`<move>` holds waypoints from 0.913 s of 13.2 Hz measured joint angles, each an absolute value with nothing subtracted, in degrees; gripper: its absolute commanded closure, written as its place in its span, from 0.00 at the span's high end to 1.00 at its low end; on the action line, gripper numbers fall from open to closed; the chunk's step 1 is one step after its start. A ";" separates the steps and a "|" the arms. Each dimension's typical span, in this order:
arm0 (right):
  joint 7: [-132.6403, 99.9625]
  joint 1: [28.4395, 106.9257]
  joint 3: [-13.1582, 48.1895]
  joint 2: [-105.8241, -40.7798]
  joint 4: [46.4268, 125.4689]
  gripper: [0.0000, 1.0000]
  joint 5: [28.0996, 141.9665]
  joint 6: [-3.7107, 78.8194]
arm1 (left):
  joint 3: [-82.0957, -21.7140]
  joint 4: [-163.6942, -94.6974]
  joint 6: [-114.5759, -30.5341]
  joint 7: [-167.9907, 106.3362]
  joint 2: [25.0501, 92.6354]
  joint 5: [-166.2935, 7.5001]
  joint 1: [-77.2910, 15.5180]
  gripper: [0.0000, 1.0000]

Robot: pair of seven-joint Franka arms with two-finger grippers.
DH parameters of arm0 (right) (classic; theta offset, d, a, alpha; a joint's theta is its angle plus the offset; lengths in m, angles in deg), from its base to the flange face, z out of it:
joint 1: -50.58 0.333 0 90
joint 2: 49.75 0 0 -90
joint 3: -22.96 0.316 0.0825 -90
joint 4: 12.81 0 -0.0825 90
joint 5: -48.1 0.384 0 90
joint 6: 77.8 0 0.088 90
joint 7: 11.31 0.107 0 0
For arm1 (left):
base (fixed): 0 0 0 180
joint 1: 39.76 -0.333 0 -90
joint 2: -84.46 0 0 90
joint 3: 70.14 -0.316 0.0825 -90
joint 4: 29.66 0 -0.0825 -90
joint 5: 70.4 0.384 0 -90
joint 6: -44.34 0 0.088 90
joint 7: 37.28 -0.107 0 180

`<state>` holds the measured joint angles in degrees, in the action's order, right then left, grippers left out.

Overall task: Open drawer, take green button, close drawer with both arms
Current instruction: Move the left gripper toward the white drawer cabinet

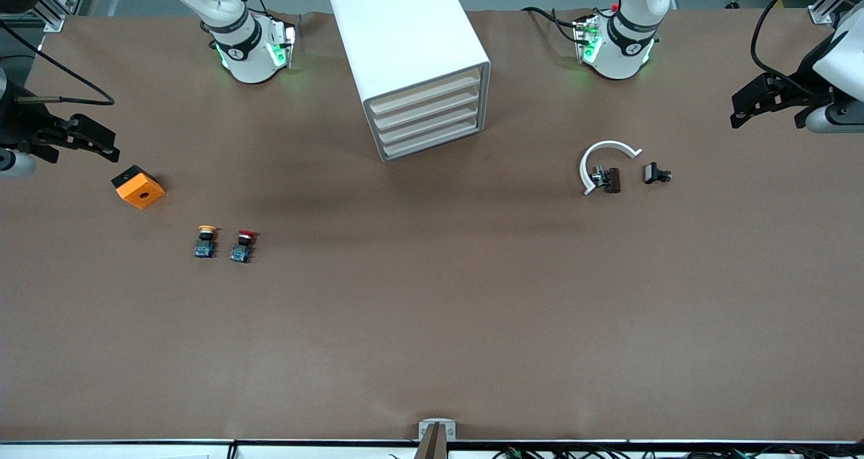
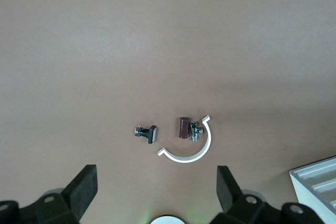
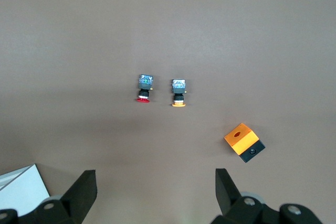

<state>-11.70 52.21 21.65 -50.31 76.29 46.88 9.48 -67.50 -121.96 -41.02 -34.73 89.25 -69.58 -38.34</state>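
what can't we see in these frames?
- Green button: in no view; all four drawers of the cabinet are shut, so their contents are hidden.
- Small clip and brown part by the white ring: too small to identify.
- Left end effector and right end effector: arms cut off by front-view edges.

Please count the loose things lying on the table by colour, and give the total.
Orange: 2, the orange box and the orange-capped button
Red: 1, the red-capped button
White: 1, the curved clip
Dark: 2, the brown part and the black part
Total: 6
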 measured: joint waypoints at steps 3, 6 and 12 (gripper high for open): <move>-11.70 52.31 21.71 -50.39 76.29 1.00 46.88 9.58 | -67.51 -121.94 -41.02 -34.73 88.93 -69.33 -38.35 1.00; -11.70 52.31 21.71 -50.69 76.29 1.00 46.88 11.35 | -67.51 -121.93 -41.02 -34.73 88.33 -69.32 -38.35 1.00; -11.70 52.36 21.72 -50.91 76.28 1.00 46.88 11.75 | -67.45 -121.88 -41.23 -34.73 82.63 -69.31 -38.17 1.00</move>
